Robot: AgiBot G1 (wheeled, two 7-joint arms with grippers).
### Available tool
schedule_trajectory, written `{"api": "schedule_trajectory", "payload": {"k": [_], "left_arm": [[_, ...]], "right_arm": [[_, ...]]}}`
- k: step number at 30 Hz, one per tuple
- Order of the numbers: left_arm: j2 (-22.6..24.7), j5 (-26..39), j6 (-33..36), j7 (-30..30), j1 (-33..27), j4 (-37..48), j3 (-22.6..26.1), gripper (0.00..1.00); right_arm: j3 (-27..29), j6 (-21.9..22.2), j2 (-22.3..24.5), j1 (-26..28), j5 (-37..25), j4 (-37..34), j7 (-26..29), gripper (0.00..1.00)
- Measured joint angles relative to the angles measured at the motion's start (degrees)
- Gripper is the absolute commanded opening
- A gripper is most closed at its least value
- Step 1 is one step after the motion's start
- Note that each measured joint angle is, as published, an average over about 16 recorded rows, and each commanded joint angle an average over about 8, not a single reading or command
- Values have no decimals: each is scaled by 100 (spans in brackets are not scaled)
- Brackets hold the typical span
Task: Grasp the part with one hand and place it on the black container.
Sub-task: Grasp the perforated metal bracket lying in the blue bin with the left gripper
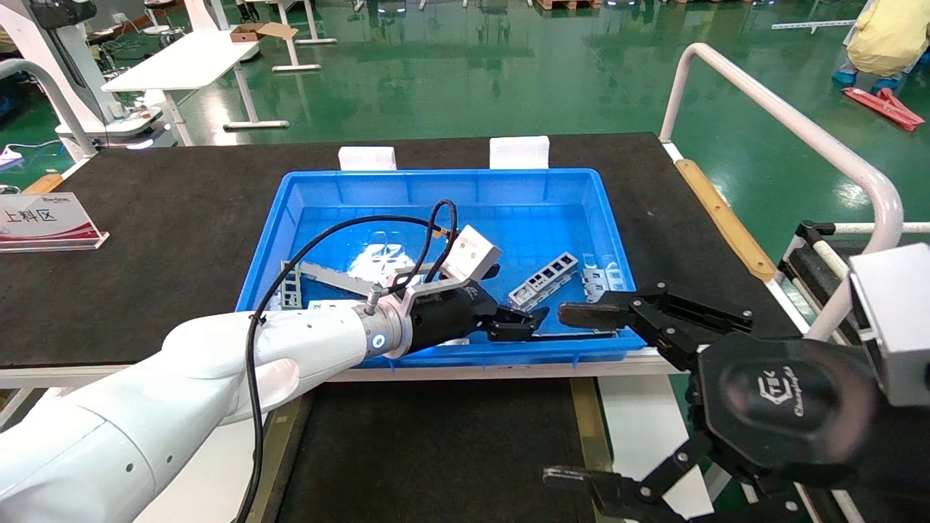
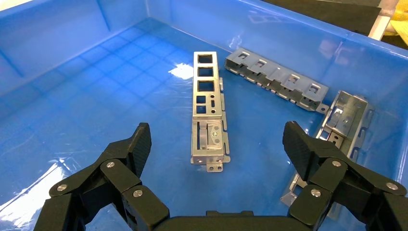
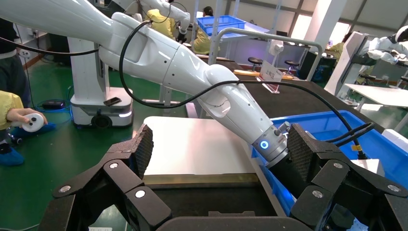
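Both end effectors spread: left end effector [image 2: 214, 144] over the part [image 2: 208, 110], right end effector [image 1: 574, 396] aside.

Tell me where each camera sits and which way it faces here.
Head view: on the robot's head, looking forward and down at the blue bin; both arms show, the left end effector inside the bin.
Left wrist view: on the left arm, facing the windowed part between its open fingers.
Right wrist view: on the right arm, facing sideways at the left arm, past the open right end effector.
Head and left wrist views share the part.
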Motion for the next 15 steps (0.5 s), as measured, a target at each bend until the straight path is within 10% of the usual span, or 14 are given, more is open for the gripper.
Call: {"api": "schedule_trajectory", "payload": {"k": [13, 15], "left_arm": [[-7, -172, -43, -43, -66, 62, 237, 99], [-7, -199, -49, -41, -66, 68, 265, 89]], "right_arm": [[-1, 1, 1, 0, 1, 0, -1, 100], [-2, 1, 1, 0, 1, 0, -1, 88]]}}
